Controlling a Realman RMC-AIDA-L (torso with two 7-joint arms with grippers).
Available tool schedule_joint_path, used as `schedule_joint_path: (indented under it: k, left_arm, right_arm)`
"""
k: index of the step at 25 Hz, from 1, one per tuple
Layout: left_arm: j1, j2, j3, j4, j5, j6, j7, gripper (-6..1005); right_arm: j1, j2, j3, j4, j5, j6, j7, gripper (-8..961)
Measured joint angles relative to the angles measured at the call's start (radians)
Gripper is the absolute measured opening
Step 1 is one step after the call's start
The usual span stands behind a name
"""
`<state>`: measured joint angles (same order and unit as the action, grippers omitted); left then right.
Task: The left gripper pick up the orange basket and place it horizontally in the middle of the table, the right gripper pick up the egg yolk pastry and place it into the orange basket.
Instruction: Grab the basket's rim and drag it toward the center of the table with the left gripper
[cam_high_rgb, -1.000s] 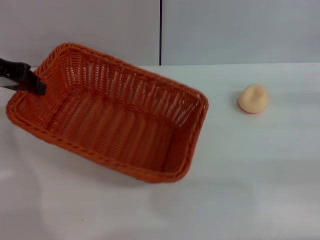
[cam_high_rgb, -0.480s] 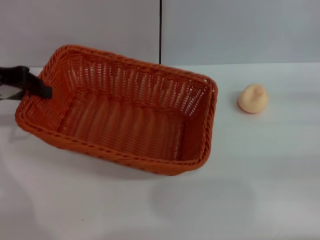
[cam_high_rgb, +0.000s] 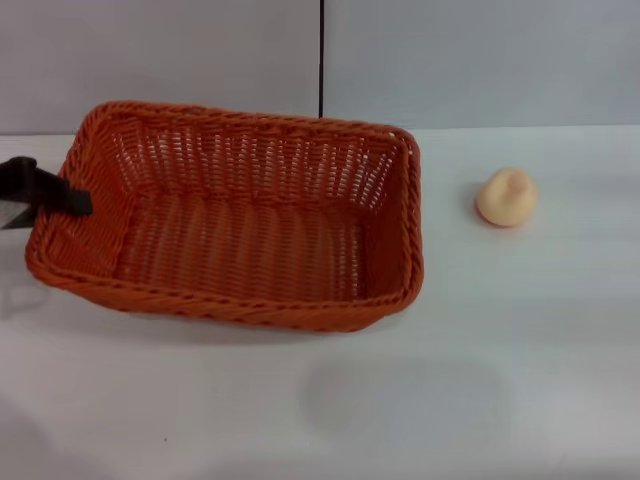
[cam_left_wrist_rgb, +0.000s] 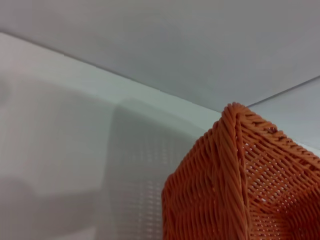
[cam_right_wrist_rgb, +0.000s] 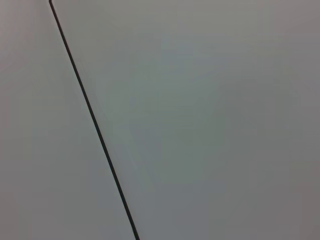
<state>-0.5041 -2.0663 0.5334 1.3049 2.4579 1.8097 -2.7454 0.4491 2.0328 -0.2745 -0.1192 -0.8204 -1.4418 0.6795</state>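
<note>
Plainly, the bare near worktop (cam_high_rgb: 330, 410) leaves room, so the hazards lie farther back. The orange basket (cam_high_rgb: 240, 225) sits roughly level at mid-left, and the left gripper (cam_high_rgb: 75, 203) meets its left rim, fingers apparently pinching the weave, though I cannot be sure. Letting go unevenly could skew or tip the basket. Beyond, to the right and well apart, the egg yolk pastry (cam_high_rgb: 507, 197) rests; being round, it might roll when grasped. The right gripper is out of view.
</note>
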Motion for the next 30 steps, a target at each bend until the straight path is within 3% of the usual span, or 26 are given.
schedule_joint_path:
  k: [13, 21, 30]
  left_arm:
    - [0.159, -0.004, 0.189, 0.007, -0.183, -0.084, -0.014, 236]
    - [0.193, 0.001, 0.275, -0.005, -0.262, -0.103, -0.008, 264]
    - [0.197, 0.001, 0.300, -0.006, -0.273, -0.081, -0.005, 312]
  right_arm:
    - [0.027, -0.002, -0.011, 0.004, -0.007, 0.012, -0.005, 583]
    - [0.026, 0.000, -0.013, 0.004, -0.009, 0.014, -0.003, 583]
    - [0.026, 0.001, -0.013, 0.004, -0.010, 0.014, -0.001, 583]
